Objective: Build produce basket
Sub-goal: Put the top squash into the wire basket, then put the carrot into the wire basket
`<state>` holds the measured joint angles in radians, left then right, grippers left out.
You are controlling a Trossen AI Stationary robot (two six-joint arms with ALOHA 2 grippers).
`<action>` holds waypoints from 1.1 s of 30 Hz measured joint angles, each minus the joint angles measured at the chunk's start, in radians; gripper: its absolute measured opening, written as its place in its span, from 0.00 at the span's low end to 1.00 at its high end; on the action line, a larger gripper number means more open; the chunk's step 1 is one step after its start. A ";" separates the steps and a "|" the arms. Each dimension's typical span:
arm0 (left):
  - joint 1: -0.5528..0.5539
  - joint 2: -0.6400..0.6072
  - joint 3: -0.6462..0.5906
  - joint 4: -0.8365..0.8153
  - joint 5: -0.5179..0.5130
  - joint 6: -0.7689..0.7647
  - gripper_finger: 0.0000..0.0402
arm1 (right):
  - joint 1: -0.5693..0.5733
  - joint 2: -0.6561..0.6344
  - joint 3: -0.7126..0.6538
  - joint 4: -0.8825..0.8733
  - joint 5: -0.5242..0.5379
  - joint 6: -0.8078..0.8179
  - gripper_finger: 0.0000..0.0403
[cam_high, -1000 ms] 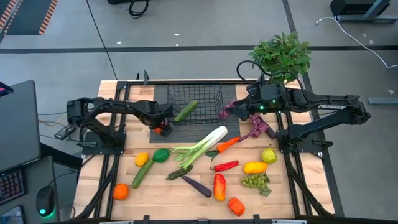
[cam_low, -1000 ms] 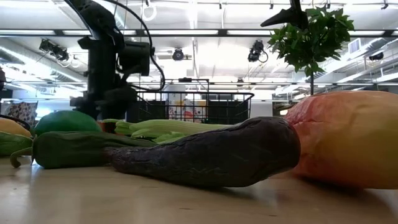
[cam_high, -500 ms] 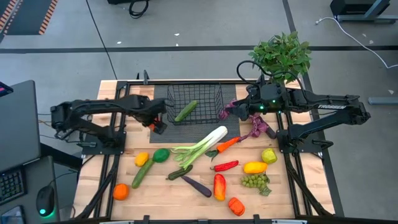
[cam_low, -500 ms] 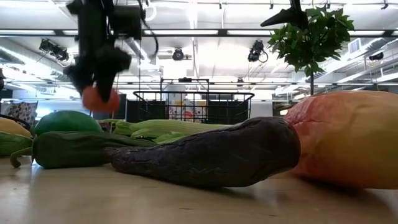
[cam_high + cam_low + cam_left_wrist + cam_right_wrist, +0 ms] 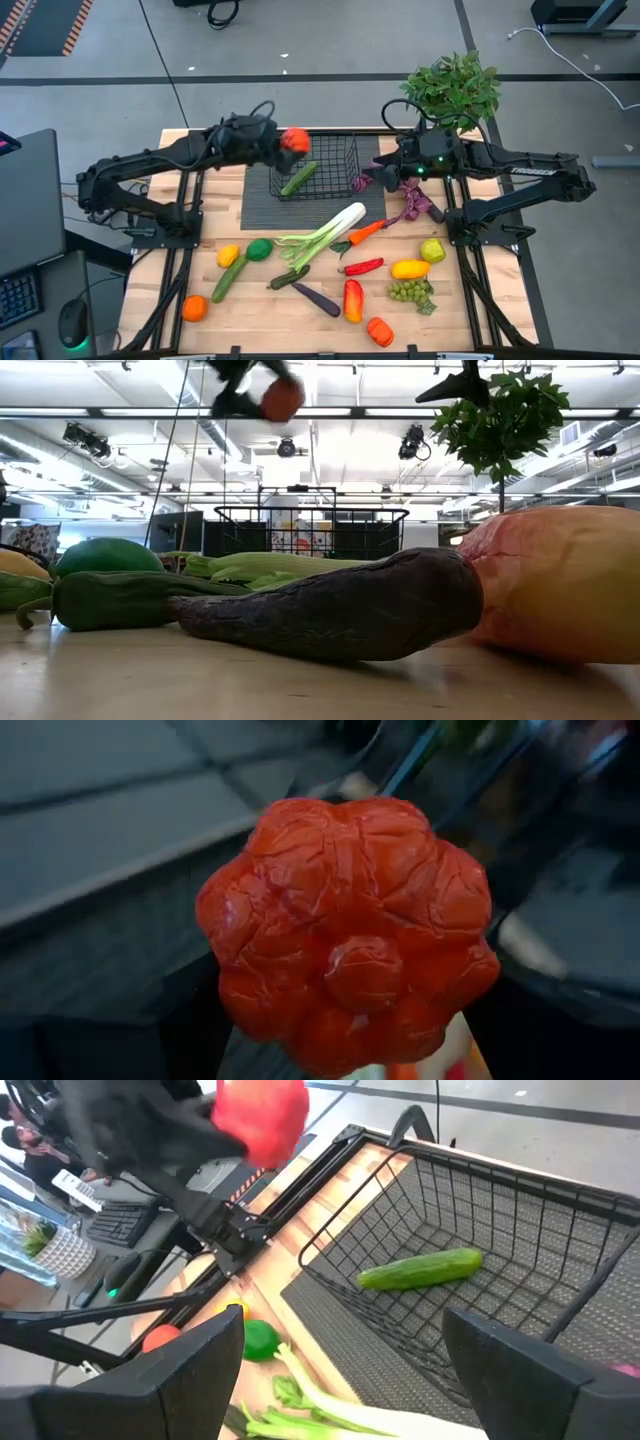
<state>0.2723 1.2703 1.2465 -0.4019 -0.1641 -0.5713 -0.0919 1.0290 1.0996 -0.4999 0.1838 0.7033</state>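
The black wire basket (image 5: 318,160) stands on a dark mat at the table's far middle, with a green cucumber (image 5: 298,178) lying on its floor. My left gripper (image 5: 286,142) is shut on a red pepper (image 5: 295,139) and holds it high over the basket's left rim; the low view shows the pepper (image 5: 281,400) well above the table. My right gripper (image 5: 343,1325) is open beside the basket's right side and touches nothing. A leafy purple vegetable lies on the table beside it. The other produce lies on the near half of the table. My left gripper pinches the red pepper between its two fingers; the pepper's lobed end (image 5: 345,930) faces the wrist camera and hides the place of contact. The pepper is lifted clear, above the basket's left rim.
A leek (image 5: 325,235), a carrot (image 5: 365,231), a lime (image 5: 259,249), a red chili (image 5: 362,266), green grapes (image 5: 410,291), an eggplant (image 5: 317,299) and other pieces lie on the near half. A potted plant (image 5: 455,90) stands at the far right corner.
My left gripper, shut on the red pepper, has risen from the table left of the basket and swung toward the far edge and right. The pepper has been lifted clear and now hangs over the basket's left rim. The right arm has kept still.
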 joint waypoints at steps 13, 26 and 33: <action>0.001 0.007 0.010 -0.063 -0.209 -0.061 0.88 | -0.022 0.000 0.000 -0.014 -0.099 -0.051 0.85; 0.060 0.050 0.008 -0.182 0.021 0.096 0.97 | -0.022 0.000 0.000 -0.008 -0.046 0.042 0.85; 0.089 0.131 0.008 -0.175 0.129 0.189 0.99 | -0.018 0.000 0.000 -0.009 -0.012 0.118 0.85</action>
<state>0.3611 1.4015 1.2549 -0.5774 -0.0352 -0.3824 -0.1104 1.0290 1.0996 -0.5093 0.1722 0.8215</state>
